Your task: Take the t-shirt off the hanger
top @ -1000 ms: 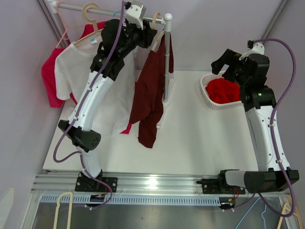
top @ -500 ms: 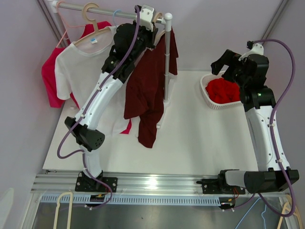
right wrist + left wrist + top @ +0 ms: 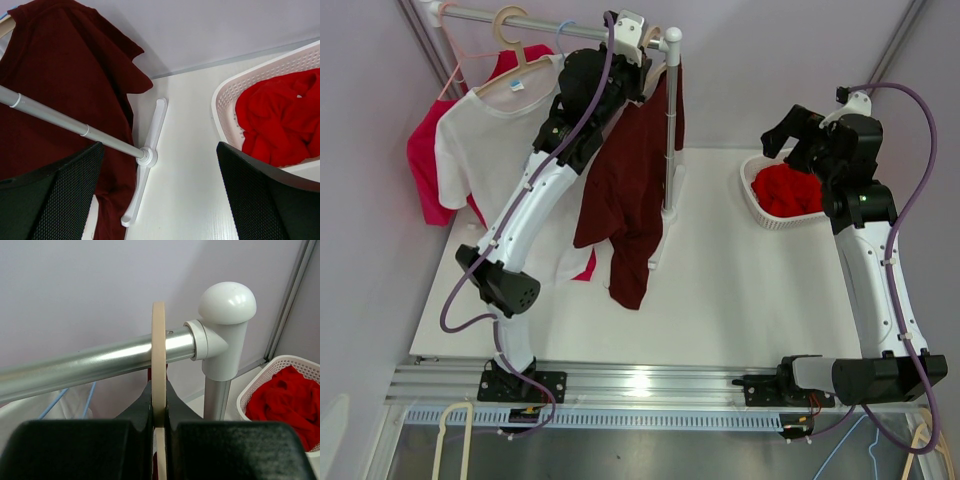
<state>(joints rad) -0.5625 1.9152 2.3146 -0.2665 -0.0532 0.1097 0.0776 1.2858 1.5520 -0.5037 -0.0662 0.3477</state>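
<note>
Grasp step: left gripper (image 3: 159, 412) jaws clamped on beige wooden hanger hook (image 3: 158, 340), top centre. Next, I'd lift it off the silver metal rail (image 3: 90, 365), dark red t-shirt (image 3: 625, 190) attached; right gripper (image 3: 159, 165) jaws wide.

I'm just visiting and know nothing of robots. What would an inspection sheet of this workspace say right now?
Surface: white table, rack standing on it.
Job's things: dark red t-shirt on a beige wooden hanger, hooked over the silver rail.
Clutter: white t-shirt and pink t-shirt on the rail; white plastic basket holding red cloth.
Grippers: left gripper shut on the hanger's hook; right gripper open, empty, near the basket.
Cables: purple cables looped along both arms.
Surroundings: lilac walls.
</note>
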